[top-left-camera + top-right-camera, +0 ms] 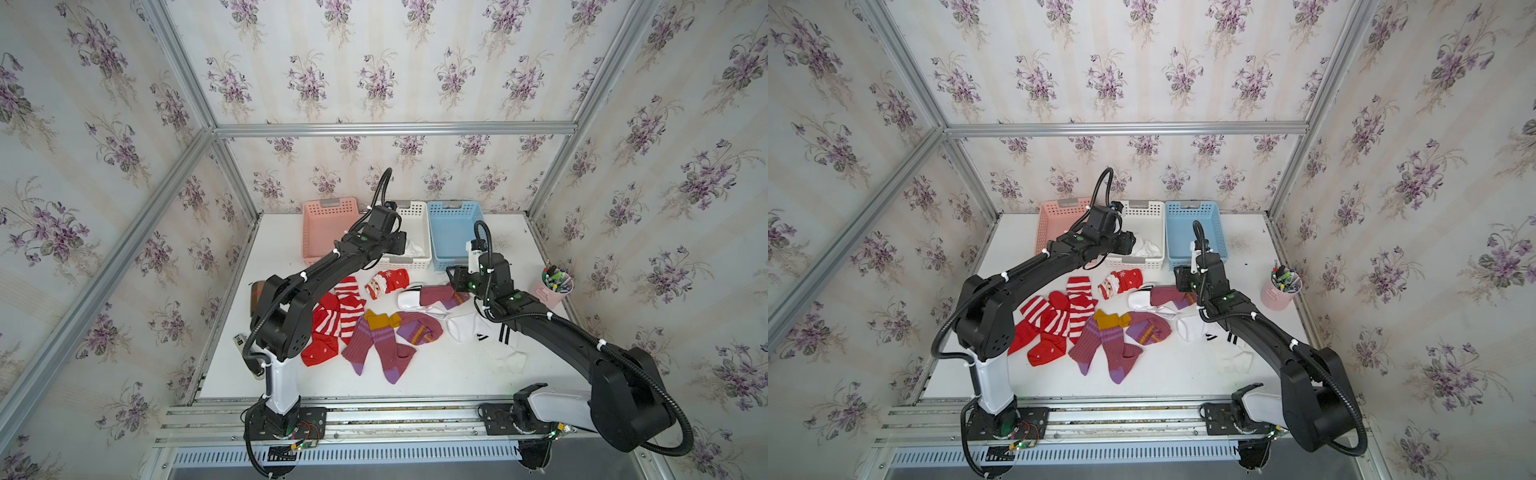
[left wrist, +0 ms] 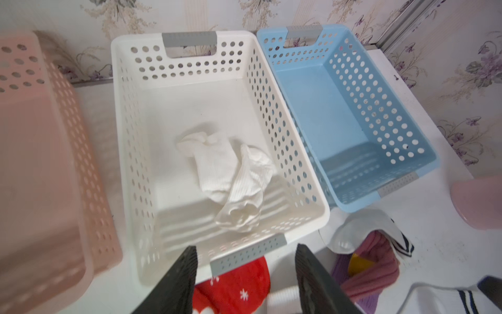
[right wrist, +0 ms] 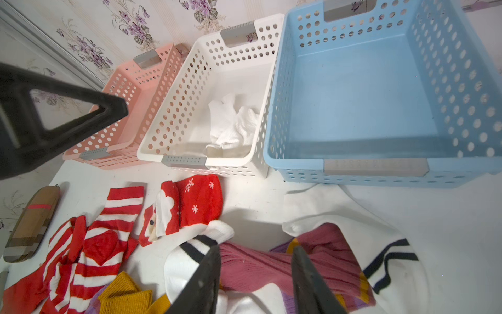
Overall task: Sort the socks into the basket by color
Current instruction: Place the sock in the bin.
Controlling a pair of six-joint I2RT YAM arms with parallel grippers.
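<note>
Socks lie loose on the white table: red striped ones (image 1: 347, 307), a Santa-face sock (image 1: 386, 282), maroon-purple ones with mustard cuffs (image 1: 374, 345), and white ones with black bands (image 1: 498, 336). A crumpled white sock (image 2: 231, 174) rests inside the white basket (image 2: 323, 209). My left gripper (image 2: 245, 261) hangs open and empty over that basket's near end. My right gripper (image 3: 255, 261) is open, its fingers straddling a maroon sock (image 3: 252, 269) that lies across a white sock (image 3: 184, 269).
A pink basket (image 1: 328, 205) and a blue basket (image 1: 453, 205) flank the white one along the back wall; neither shows a sock inside. A pink cup of pens (image 1: 557, 286) stands at the right edge. A brown plaid case (image 3: 30, 225) lies at the left.
</note>
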